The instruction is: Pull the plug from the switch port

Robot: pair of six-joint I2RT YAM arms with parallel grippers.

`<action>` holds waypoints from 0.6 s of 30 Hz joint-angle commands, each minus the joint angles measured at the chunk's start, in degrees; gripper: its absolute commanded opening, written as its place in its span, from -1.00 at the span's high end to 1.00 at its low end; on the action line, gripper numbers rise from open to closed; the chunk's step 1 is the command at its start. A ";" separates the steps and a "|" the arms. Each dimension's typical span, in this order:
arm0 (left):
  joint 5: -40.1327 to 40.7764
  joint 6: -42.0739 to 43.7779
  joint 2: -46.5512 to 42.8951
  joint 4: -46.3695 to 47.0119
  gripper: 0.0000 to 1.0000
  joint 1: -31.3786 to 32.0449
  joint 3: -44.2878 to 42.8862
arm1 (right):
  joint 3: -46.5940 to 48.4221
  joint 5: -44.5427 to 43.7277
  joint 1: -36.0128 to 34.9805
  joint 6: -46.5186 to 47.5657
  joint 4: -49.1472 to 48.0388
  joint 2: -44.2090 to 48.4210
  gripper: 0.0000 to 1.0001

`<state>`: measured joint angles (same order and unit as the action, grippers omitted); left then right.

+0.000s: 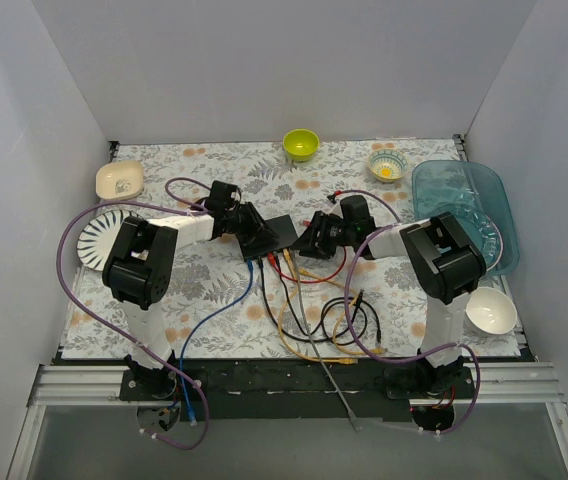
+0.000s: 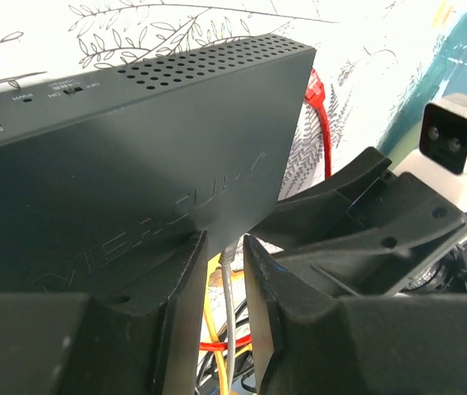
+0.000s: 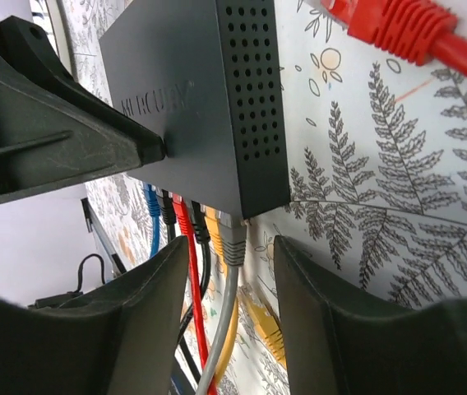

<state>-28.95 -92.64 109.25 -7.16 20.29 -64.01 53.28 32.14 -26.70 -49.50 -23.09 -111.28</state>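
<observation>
The black switch (image 1: 280,232) lies mid-table, with blue, black, red, yellow and grey plugs in its front ports. The grey plug (image 3: 232,243) sits in the end port by the switch's corner (image 3: 192,99). My right gripper (image 3: 232,267) is open, one finger on each side of the grey plug and not touching it; it shows in the top view (image 1: 306,245). My left gripper (image 2: 225,259) rests on the switch top (image 2: 135,148) near its front corner, its fingers a narrow gap apart with nothing between them; it also shows in the top view (image 1: 248,238).
A loose red plug (image 3: 390,25) and a loose yellow plug (image 3: 270,329) lie beside the switch. Cables (image 1: 314,310) trail to the near edge. A teal tray (image 1: 464,205), white bowl (image 1: 491,310), green bowl (image 1: 301,144), patterned bowl (image 1: 386,166), beige dish (image 1: 120,180) and white plate (image 1: 92,240) ring the table.
</observation>
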 commanded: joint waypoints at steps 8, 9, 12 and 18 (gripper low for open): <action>-1.37 0.27 -0.71 0.56 0.52 -0.43 2.66 | 2.80 0.55 -0.20 -1.75 -2.40 -3.85 0.06; -1.55 0.35 -0.71 0.57 0.52 -0.43 2.75 | 2.88 0.64 -0.20 -1.40 -2.14 -4.03 0.06; -1.90 0.36 -0.45 0.74 0.52 -0.52 2.66 | 3.68 0.29 -0.46 0.19 -0.46 -4.38 0.07; -2.43 0.44 0.00 1.09 0.52 -0.52 2.40 | 4.99 0.11 -0.72 0.01 0.15 -5.87 0.21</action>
<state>-31.33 -93.01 109.25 -4.69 19.97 -62.33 56.21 33.12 -26.87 -50.76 -24.64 -114.98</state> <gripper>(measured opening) 0.240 0.418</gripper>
